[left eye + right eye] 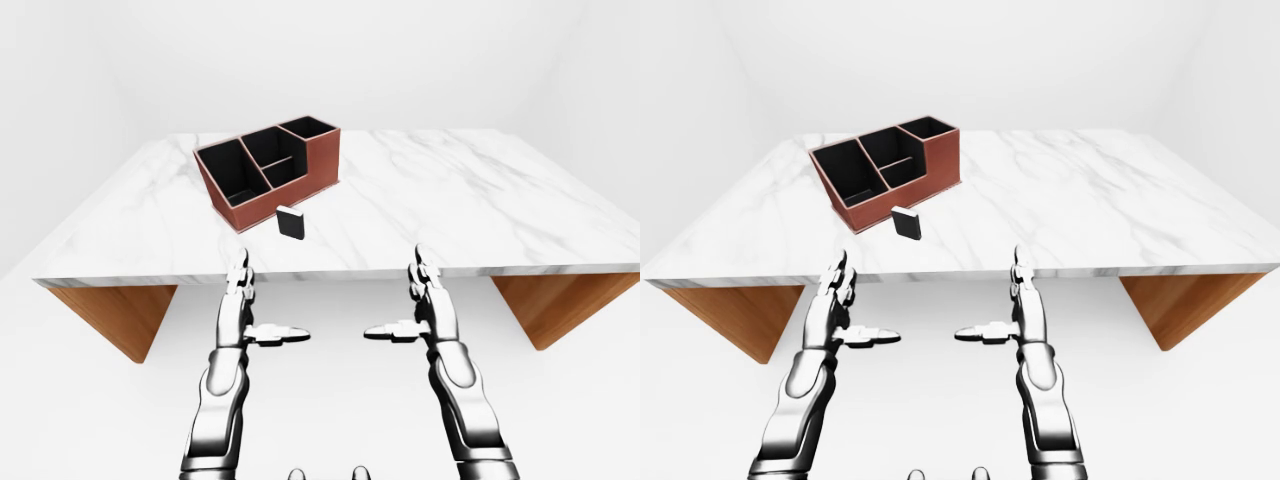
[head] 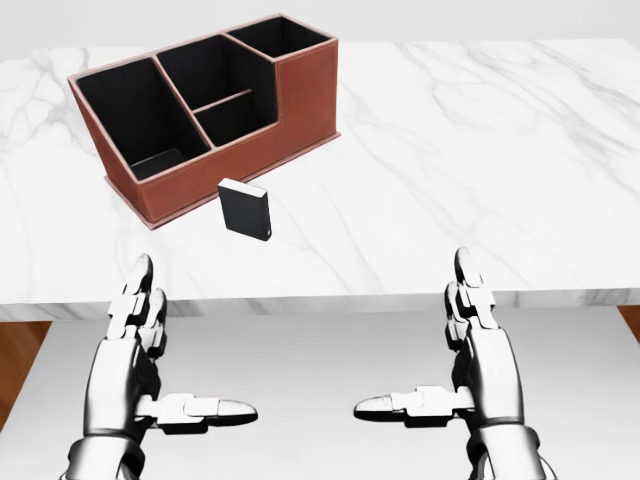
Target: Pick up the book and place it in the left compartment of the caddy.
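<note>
I am holding my left hand (image 2: 150, 345) out short of the near edge of the white marble-patterned counter (image 2: 480, 150), fingers straight and spread, thumb pointing right, gripping nothing. Beyond it, on the left part of the counter, the reddish-brown leather-look caddy with black-lined compartments (image 2: 300, 105) is standing at a slant. Its big left compartment (image 2: 135, 120) is gaping upward with nothing I can make out inside, so the placing is not done.

Just to the right of that compartment and nearer to me, the small black rectangular book (image 2: 245, 210) is standing upright on the counter by the caddy's near wall, close to it; I cannot tell whether it is touching. It is looking squat and boxy, dark on its broad face, with a pale strip along its top edge that I am taking for the page block. Nothing is leaning on it.

Farther right, my right hand (image 2: 460, 345) is mirroring the left: fingers extended, thumb turned left, released and holding nothing, also short of the counter's edge.

So I am judging the task as barely begun. Both hands are well apart from the book; reaching, grasping, lifting and lowering it into the left compartment are all remaining.
</note>
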Tool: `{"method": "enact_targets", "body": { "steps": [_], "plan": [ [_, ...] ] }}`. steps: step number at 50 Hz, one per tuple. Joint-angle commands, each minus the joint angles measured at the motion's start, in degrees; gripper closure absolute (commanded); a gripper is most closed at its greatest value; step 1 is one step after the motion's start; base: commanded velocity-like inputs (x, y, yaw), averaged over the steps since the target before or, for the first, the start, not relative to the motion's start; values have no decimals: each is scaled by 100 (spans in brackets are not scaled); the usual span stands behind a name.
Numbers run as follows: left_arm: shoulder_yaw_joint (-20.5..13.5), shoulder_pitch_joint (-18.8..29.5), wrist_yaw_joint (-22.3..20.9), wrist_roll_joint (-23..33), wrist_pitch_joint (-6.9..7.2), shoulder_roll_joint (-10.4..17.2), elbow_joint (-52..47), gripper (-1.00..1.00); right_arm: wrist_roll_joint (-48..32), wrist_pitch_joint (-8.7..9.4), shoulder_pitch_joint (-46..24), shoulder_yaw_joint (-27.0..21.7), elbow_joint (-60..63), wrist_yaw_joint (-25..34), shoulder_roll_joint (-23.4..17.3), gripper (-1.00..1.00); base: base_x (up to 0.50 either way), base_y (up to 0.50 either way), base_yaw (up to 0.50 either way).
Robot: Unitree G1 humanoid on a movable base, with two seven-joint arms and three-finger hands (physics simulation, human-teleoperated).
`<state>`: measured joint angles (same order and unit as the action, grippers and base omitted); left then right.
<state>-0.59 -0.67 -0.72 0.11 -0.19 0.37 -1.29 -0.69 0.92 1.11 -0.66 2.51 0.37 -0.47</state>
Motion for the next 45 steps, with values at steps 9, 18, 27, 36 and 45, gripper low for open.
{"method": "enact_targets", "body": {
  "steps": [9, 18, 27, 36, 45],
  "plan": [
    [-53, -353, -191, 90, 127, 35, -810, -100, -490, 231, 282, -91, 665, -2, -56, -100, 0, 0, 0],
    [-163, -571, -214, -14, 360, 26, -1530, -100, -961, 408, 487, 70, 1249, -56, -84, -100, 0, 0, 0],
    [-549, -711, -278, -303, 519, 55, -2209, -100, -937, 408, 680, 42, 1663, 26, -1, -100, 0, 0, 0],
    [-1140, -527, -296, -647, 519, 148, -2236, -100, -834, 288, 686, 38, 1676, -78, 24, -100, 0, 0, 0],
    [-1586, -524, -329, -987, 519, 229, -2064, -100, -841, 344, 721, 141, 1798, -116, 40, -100, 0, 0, 0]
  ]
}}
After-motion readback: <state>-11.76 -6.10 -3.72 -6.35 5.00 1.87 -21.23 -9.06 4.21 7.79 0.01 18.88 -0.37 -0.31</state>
